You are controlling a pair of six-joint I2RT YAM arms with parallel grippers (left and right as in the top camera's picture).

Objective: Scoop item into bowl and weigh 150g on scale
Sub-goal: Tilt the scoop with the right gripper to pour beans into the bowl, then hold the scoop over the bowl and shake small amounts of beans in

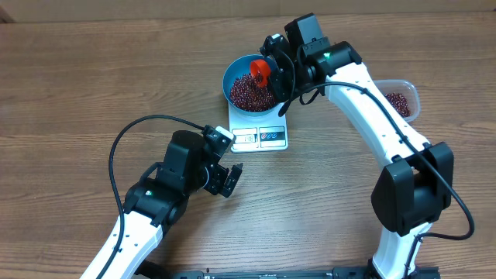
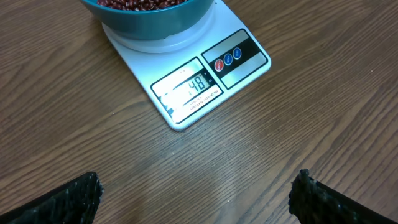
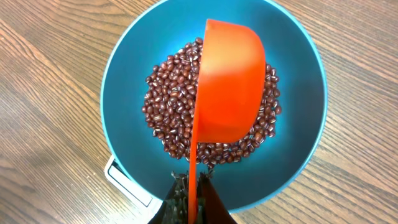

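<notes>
Beans (image 3: 168, 118) heaped in the blue bowl (image 3: 124, 81), set on the white scale (image 2: 186, 81), display digits hard to read. Orange scoop (image 3: 230, 81) tipped over the heap, hiding part of it, handle clamped in the right tool (image 3: 189, 199), fingers cut off at the frame edge. Left tool (image 2: 196, 196) spread wide above the table (image 2: 311, 124), near the scale. Clear tub (image 1: 411, 89) partly hidden behind the right arm.

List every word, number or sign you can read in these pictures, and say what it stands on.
"48": on the display of the scale; a digit before it is unclear.
Small print under the display: too small to read.
Marks on the three round buttons: blurred, unreadable.
Nothing else bears text.
</notes>
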